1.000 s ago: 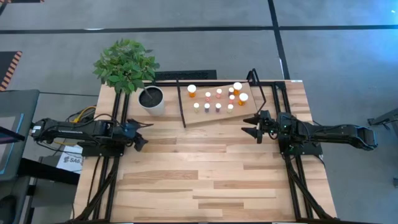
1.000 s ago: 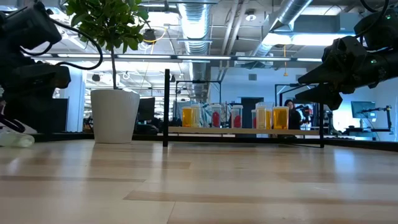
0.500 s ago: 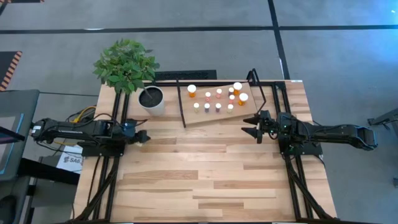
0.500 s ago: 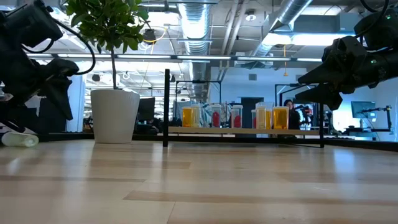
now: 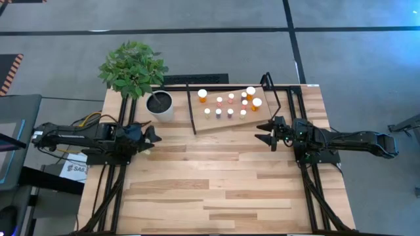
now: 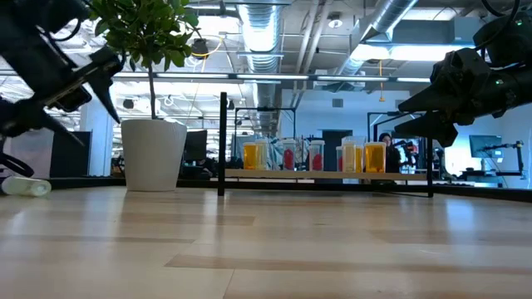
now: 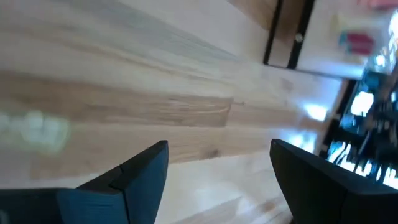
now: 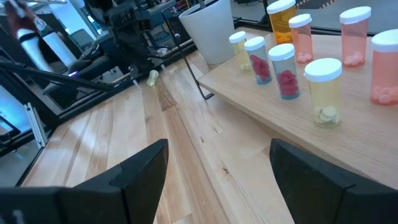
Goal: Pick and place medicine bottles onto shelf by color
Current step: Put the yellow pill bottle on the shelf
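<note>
Several medicine bottles with white caps stand upright on the shelf, a light board between black uprights at the table's far side; the low view shows orange, red-filled and pale bodies. One small pale bottle lies on its side on the table near the left arm. My left gripper hangs open and empty above the table's left part, in front of the plant pot. My right gripper stands open and empty just right of the shelf's near corner, with the bottles ahead of it.
A white pot with a leafy plant stands left of the shelf at the table's far left. The shelf's black upright rises between the pot and the bottles. The bare plank tabletop reaches to the near edge.
My left gripper has risen from just above the table and rolled about its own line, staying open. In the high view it has shifted slightly toward the table's right. The pale bottle on the table has stayed where it was.
</note>
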Robot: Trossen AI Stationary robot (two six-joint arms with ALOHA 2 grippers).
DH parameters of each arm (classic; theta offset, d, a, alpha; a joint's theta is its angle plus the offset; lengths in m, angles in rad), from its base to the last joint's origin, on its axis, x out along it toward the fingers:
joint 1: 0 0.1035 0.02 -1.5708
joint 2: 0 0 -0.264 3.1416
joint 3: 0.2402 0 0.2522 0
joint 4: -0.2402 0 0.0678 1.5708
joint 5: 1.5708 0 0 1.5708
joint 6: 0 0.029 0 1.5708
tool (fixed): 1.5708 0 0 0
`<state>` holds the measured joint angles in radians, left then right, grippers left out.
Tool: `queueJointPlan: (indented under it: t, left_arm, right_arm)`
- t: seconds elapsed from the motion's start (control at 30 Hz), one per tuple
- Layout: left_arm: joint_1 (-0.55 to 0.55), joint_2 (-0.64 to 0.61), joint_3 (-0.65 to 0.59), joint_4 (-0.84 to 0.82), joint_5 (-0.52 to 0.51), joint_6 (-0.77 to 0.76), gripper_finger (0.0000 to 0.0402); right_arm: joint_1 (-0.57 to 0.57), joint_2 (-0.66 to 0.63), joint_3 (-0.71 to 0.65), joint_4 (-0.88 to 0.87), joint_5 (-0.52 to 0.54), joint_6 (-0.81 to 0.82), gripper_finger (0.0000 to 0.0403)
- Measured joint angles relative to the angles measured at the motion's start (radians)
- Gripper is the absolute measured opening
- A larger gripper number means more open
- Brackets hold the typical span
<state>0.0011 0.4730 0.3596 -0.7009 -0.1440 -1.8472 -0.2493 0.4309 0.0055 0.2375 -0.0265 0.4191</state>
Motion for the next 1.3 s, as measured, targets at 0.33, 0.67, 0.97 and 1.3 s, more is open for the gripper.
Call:
queueJointPlan:
  t: [0.33,0.67,0.97,1.3]
  left_arm:
    - [0.000,0.320,0.246,-0.242,0.004,-0.234,0.0267]
    - [0.000,0.543,0.373,-0.437,0.171,-0.710,0.0267]
    - [0.000,0.668,0.373,-0.489,0.194,-0.991,0.0267]
    - [0.001,0.787,0.373,-0.554,0.165,-1.047,0.0267]
  right_arm:
    - [0.000,0.000,0.000,0.000,0.000,0.000,0.0301]
    - [0.000,0.000,0.000,0.000,0.000,0.000,0.0301]
    - [0.000,0.000,0.000,0.000,0.000,0.000,0.0301]
    - [0.000,0.000,0.000,0.000,0.001,0.000,0.0301]
